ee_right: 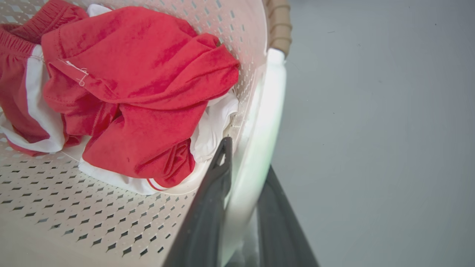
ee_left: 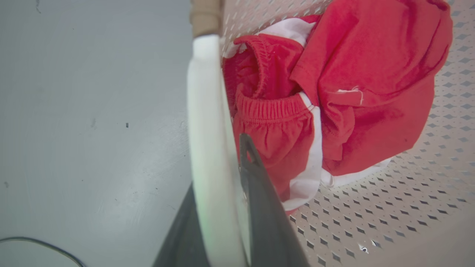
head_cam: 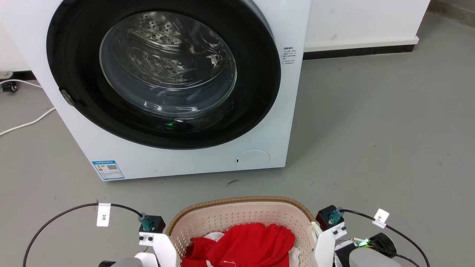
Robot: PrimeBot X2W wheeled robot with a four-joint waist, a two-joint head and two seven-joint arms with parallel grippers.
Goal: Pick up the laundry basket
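The laundry basket (head_cam: 241, 217) — cream perforated plastic, brown woven-look rim — is seen just before the white washing machine (head_cam: 193, 163) on grey floor (head_cam: 371, 148), crumpled red clothes (head_cam: 245, 244) inside. Its smooth white handles (ee_left: 204, 111) are clamped between the dark fingers of the left gripper (ee_left: 219, 167) and the right gripper (ee_right: 246, 157).

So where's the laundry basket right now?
The laundry basket is at the bottom centre of the head view, in front of the washing machine, with the left claw and right claw gripping its white side handles.
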